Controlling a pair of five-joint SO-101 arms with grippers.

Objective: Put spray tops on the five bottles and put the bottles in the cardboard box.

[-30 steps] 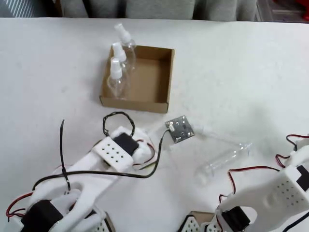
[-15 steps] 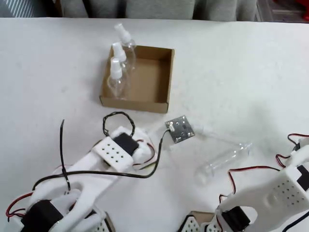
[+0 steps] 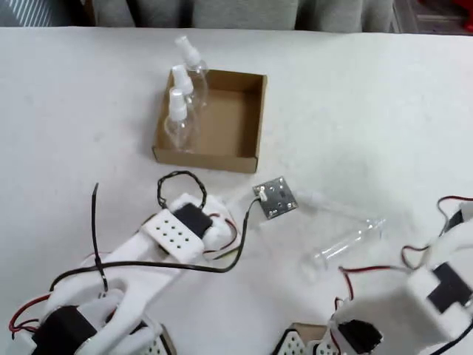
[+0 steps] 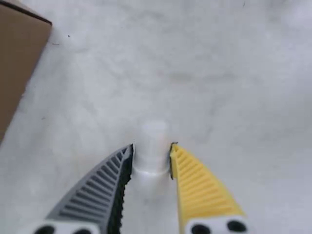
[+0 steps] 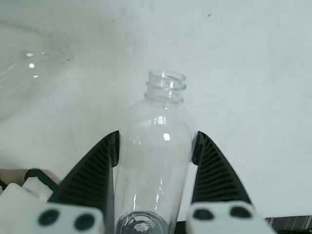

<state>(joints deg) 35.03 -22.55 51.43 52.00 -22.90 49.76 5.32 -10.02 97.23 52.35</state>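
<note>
My left gripper is shut on a white spray top held just above the table, between its grey and yellow fingers. The cardboard box stands behind it, its corner close beside that gripper. Two capped bottles stand along the box's left side, and a third stands at its back left corner. My right gripper is shut on an uncapped clear bottle with its open neck pointing away. Another clear bottle lies beyond it.
The left arm stretches from the lower left toward the box, with its wrist board in front of the box. A clear bottle shows on the table between the arms. The right arm fills the lower right corner.
The right arm's upper part has swung down and to the left. The clear bottle near it has shifted slightly. The left arm and the box have stayed put.
</note>
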